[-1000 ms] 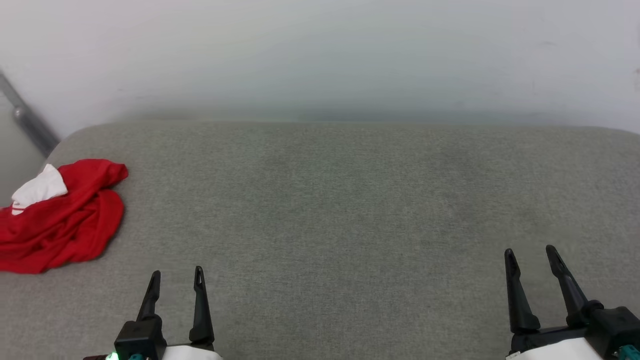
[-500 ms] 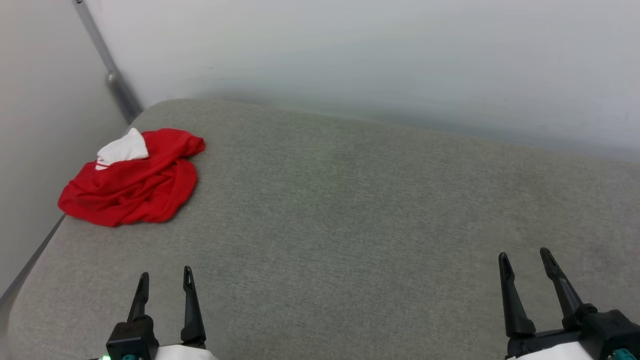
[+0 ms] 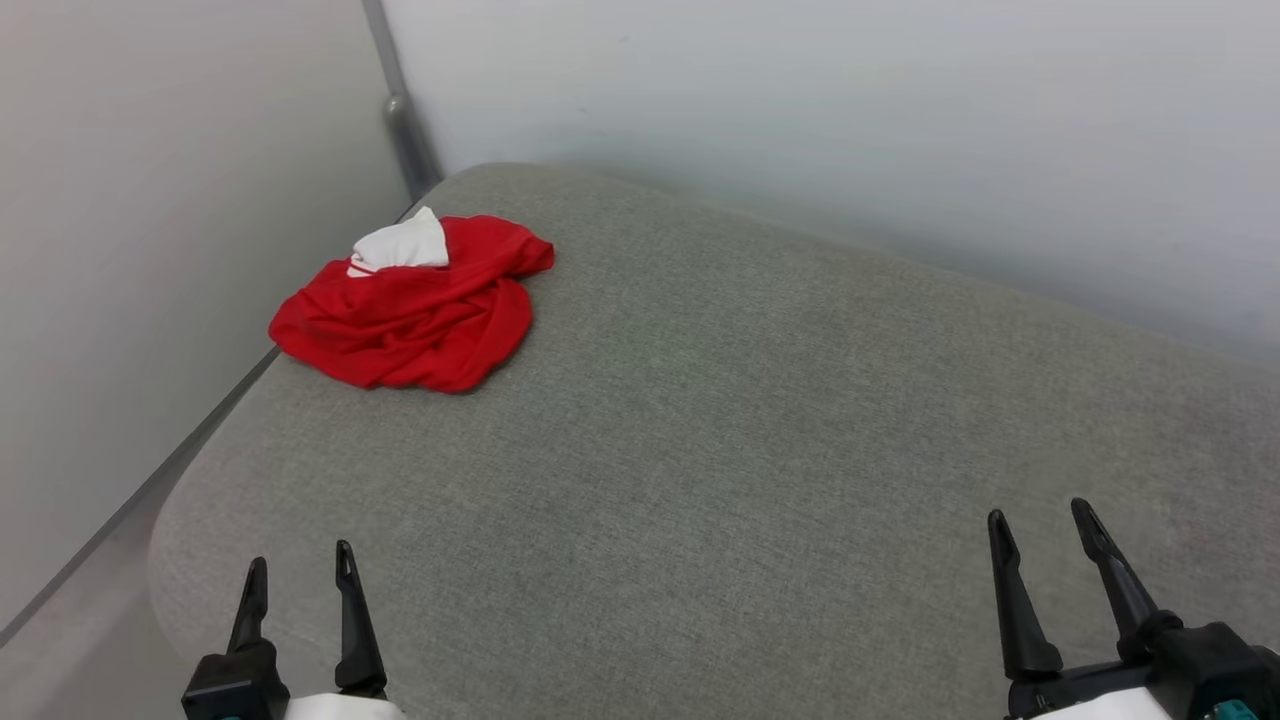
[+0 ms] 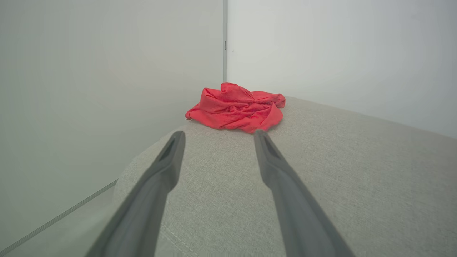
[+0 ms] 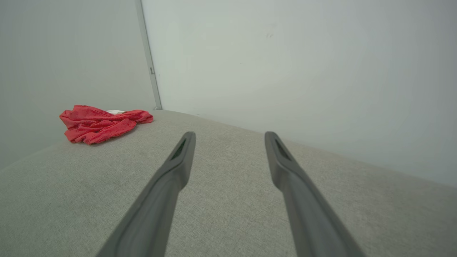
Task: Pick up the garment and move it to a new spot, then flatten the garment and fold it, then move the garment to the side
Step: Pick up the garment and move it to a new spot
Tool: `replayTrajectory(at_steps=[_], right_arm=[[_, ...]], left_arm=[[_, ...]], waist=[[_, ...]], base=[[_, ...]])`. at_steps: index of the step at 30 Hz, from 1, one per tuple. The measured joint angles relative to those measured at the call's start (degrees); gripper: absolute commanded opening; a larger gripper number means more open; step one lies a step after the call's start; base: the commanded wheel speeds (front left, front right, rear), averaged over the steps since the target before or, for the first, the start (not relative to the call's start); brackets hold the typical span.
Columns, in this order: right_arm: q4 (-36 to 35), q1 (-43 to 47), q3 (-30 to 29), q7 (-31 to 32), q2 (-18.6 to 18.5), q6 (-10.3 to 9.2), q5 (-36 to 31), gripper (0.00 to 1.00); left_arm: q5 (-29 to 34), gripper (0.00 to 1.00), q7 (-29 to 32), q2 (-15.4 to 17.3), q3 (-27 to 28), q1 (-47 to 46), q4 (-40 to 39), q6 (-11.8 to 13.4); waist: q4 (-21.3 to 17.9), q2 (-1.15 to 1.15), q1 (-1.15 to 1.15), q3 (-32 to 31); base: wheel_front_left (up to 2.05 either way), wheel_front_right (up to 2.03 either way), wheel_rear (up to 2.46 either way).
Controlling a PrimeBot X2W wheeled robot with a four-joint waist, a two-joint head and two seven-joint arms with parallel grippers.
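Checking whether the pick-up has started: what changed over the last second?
The view swung toward the robot's left; that is the camera turning, not the garment moving. It lies crumpled on the grey cushion as before. Left gripper and right gripper stayed open and empty.

We are holding our left gripper [image 3: 301, 554] low on our left and our right gripper [image 3: 1037, 509] low on our right, both pointing forward, jaws spread wide, gripping nothing.
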Motion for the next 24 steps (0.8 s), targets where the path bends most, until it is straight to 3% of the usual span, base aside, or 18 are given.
replayTrajectory(at_steps=[5,11,13,15,24], right_arm=[[0.0,-0.01,0.56,0.0,0.0,0.0,-0.23,1.0],[-0.31,-0.18,0.78,0.0,0.0,0.0,-0.84,1.0],[-0.57,-0.21,0.6,0.0,0.0,0.0,-1.33,1.0],[-1.22,-0.93,0.08,0.0,0.0,0.0,-2.41,1.0],[-4.09,-5.59,-1.32,0.0,0.01,0.0,-6.37,1.0]], left_arm=[[-0.12,1.0,0.0,-0.01,0.76,0.36,0.04,0.02],[-0.46,1.0,0.0,-0.04,2.22,-0.1,0.89,-0.32],[0.02,1.0,0.0,0.07,3.59,-2.1,0.9,-1.79],[-1.43,1.0,0.0,1.63,8.0,-7.91,1.44,-5.77],[-3.31,1.0,-0.01,11.02,14.91,-26.95,7.9,-11.58]], waist=[[1.68,0.0,0.0,0.22],[1.09,0.0,0.0,0.77],[0.75,0.0,0.0,1.29],[-0.01,0.0,0.0,3.03],[-2.77,0.0,0.01,10.47]], base=[[0.0,0.0,0.0],[0.0,0.0,0.0],[0.0,0.0,0.0],[0.0,0.0,0.0],[0.0,0.0,0.0]])
